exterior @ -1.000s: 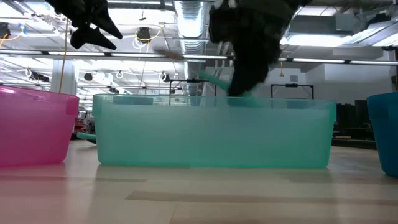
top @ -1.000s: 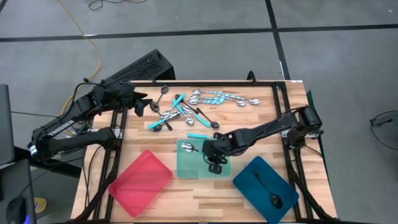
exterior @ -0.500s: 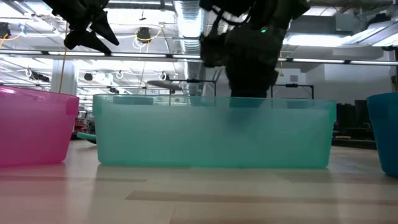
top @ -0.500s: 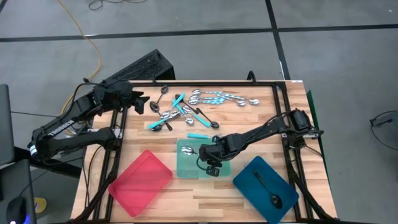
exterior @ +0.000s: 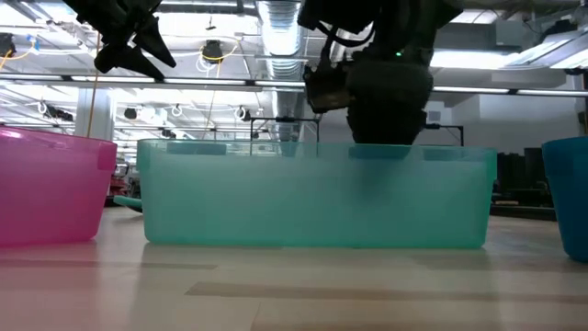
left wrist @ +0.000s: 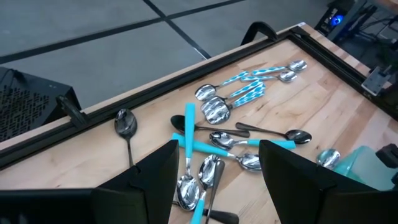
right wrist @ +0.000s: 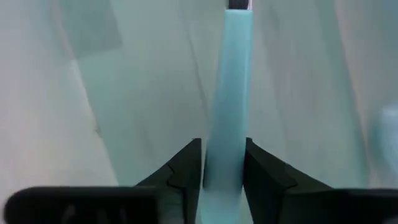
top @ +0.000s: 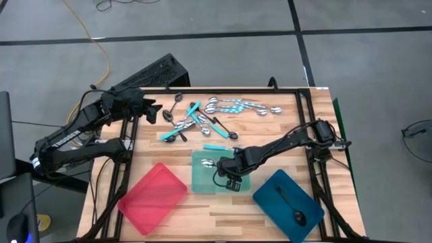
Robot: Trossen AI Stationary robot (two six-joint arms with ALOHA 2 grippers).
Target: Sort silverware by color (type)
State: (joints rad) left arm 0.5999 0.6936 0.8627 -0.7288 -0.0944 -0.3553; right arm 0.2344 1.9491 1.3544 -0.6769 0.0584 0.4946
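The right gripper [right wrist: 222, 163] pinches a turquoise-handled spoon [right wrist: 228, 93] between nearly closed fingers, low inside the teal tray [top: 202, 181]. Let go at a tilt, it could catch the wall and tip out. The left gripper [left wrist: 214, 180] hangs open above the spoon pile [top: 202, 118].

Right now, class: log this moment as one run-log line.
right gripper: over teal tray, fingers shut on turquoise-handled spoon | left gripper: open, above table's far-left edge | spoon pile: unsorted
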